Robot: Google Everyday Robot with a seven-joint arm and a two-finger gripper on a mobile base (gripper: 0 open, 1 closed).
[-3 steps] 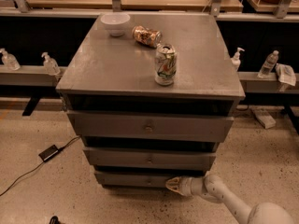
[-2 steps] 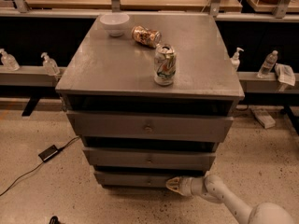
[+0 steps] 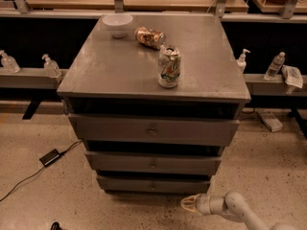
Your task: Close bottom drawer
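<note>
The bottom drawer (image 3: 153, 184) is the narrowest, lowest grey front of the grey cabinet, with a small round knob at its centre. A thin dark gap shows above it, under the middle drawer (image 3: 153, 163). My gripper (image 3: 189, 203) is low over the floor, just below and to the right of the bottom drawer's front. It points left and stands a little apart from the front. The pale arm (image 3: 235, 207) runs off to the lower right.
On the cabinet top (image 3: 115, 71) stand a soda can (image 3: 169, 66), a crushed can (image 3: 149, 36) and a white bowl (image 3: 118, 24). The top drawer (image 3: 152, 130) is widest. A black adapter and cable (image 3: 50, 157) lie on the floor at the left. Bottles stand on side ledges.
My gripper has drawn back from the bottom drawer's front, moving down and to the right. The cabinet and the things on top have not moved.
</note>
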